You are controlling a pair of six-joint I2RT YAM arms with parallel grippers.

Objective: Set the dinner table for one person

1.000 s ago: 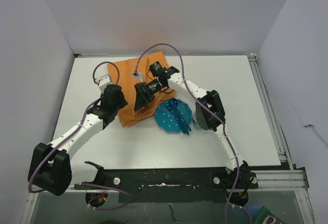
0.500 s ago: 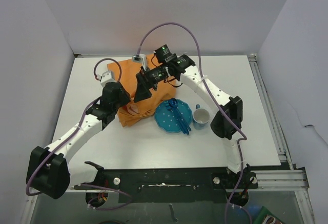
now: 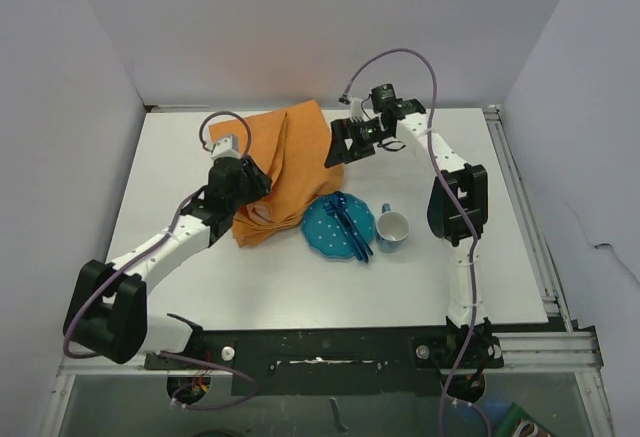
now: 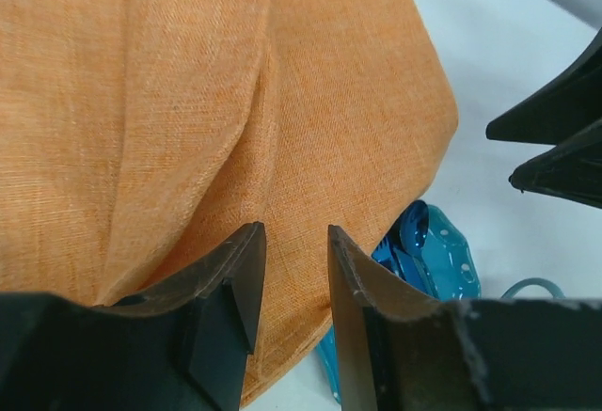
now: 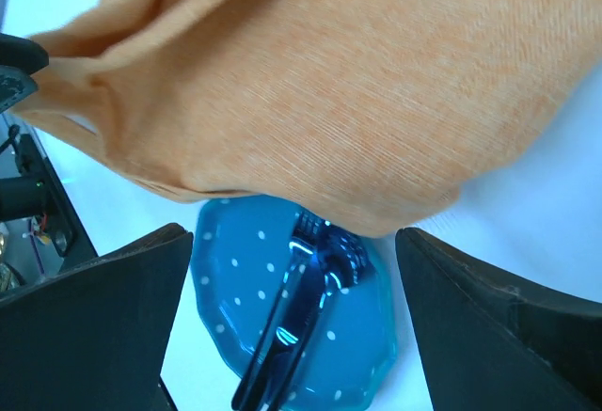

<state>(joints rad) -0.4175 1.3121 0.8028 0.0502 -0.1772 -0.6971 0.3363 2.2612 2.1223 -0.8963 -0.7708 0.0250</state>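
The orange cloth (image 5: 310,82) hid the blue plate (image 5: 221,279) at its far rim. I couldn't tell whether the narrowly parted left gripper (image 4: 293,237) pinched the cloth; the right gripper (image 5: 293,234) gaped wide, empty.

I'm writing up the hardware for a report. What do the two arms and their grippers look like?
Both the left arm and right arm are slim white links joined by bulky black joint housings, each trailed by a loose purple cable. The left gripper and right gripper have matte black, wedge-shaped fingers. No markings show.
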